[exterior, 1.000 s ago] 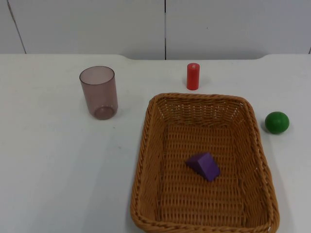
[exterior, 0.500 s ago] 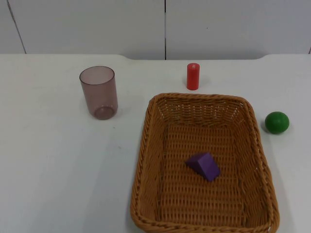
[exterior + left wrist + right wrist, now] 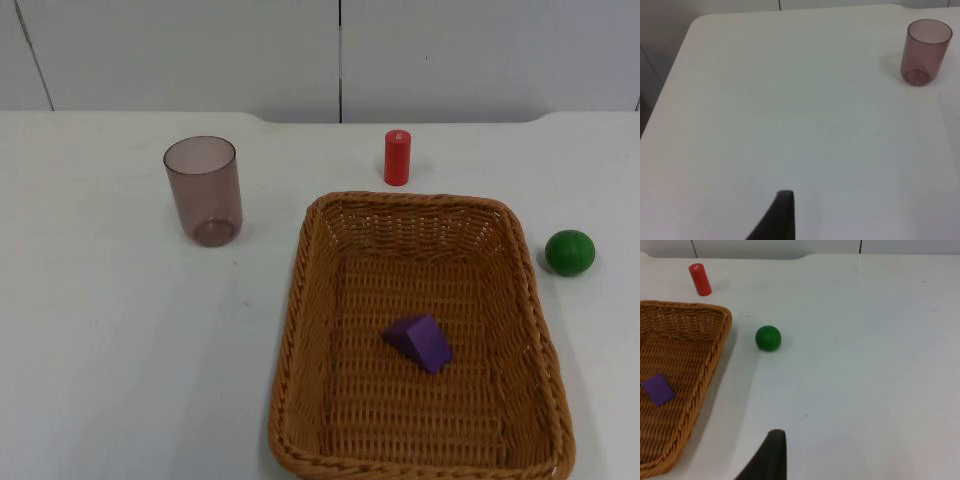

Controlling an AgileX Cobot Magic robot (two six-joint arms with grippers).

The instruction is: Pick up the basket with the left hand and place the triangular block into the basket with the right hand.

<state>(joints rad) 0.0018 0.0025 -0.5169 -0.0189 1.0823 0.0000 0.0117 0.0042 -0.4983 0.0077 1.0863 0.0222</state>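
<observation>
Wicker basket [image 3: 420, 340], light and stiff, already holds purple triangular block [image 3: 418, 342]; we'd grip its left rim; both jaws' state we cannot tell.

Lab bench: white table [image 3: 100, 350], grey partition wall [image 3: 200, 50].

**Table layout**

Basket [image 3: 420, 335] sits on the table [image 3: 110, 350], near edge, right of centre. Triangular block [image 3: 418, 342] lies inside the basket, roughly mid-floor, clear of the walls. Cylinder block [image 3: 397, 157] stands upright behind the basket's far rim, apart from it. Ball [image 3: 570, 252] rests on the table just right of the basket's far-right corner, not touching. Cup [image 3: 203, 190] stands upright to the left of the basket and a bit further back, well apart. Partition wall [image 3: 340, 55] closes off the far edge of the table
</observation>
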